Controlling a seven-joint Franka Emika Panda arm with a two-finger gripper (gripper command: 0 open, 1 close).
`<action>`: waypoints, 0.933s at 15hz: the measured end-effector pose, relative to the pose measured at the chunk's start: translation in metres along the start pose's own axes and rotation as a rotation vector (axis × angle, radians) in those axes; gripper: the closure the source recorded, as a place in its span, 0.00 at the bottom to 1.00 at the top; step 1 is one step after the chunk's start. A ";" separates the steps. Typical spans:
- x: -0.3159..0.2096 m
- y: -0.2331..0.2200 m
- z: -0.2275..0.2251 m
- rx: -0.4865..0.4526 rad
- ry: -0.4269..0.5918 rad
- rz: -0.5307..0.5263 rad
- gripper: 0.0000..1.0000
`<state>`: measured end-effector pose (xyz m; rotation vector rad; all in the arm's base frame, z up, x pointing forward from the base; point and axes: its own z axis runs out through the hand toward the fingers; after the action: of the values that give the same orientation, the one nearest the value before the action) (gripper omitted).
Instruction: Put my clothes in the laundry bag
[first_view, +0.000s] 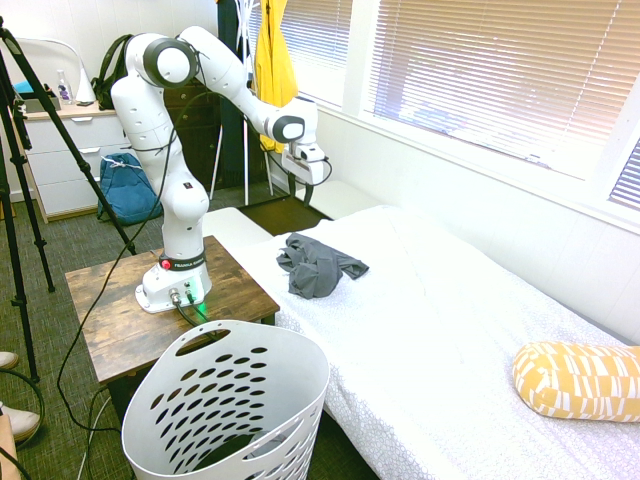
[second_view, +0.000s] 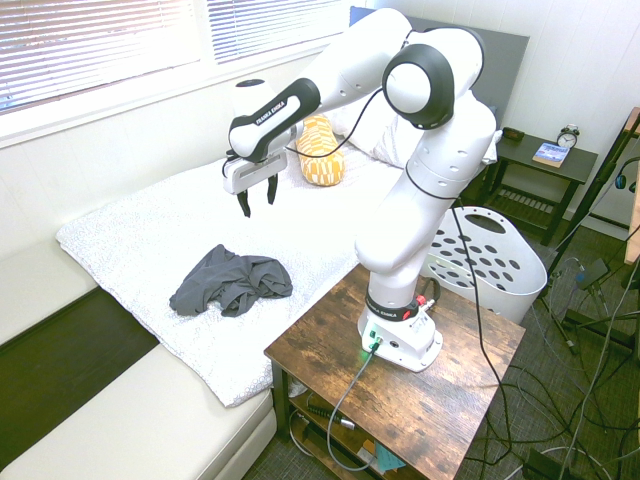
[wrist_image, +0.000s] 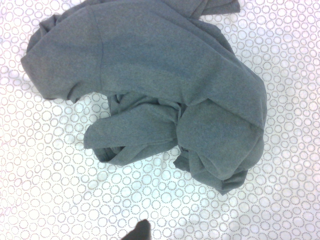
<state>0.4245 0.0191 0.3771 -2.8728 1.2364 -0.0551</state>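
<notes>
The claw is released and empty, above the bed. By clock face in the second exterior view, from the claw: crumpled grey shirt, on the bed, near seven; patterned yellow pillow, two; white laundry basket, beyond the wooden table, between three and four.

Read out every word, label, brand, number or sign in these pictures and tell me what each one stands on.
"FRANKA EMIKA": on the arm, near the gripper.
"FRANKA EMIKA": on the arm's base, hard to make out.
Cover of the blue book: too small to read.
Clock dial: too small to read.
</notes>
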 end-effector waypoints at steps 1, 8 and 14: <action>0.000 -0.001 0.000 0.001 0.000 0.000 0.00; 0.012 -0.091 0.003 0.010 0.030 -0.092 0.00; -0.014 -0.171 0.113 -0.130 -0.037 -0.238 0.00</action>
<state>0.5433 0.1468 0.2678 -3.1027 0.9185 0.0791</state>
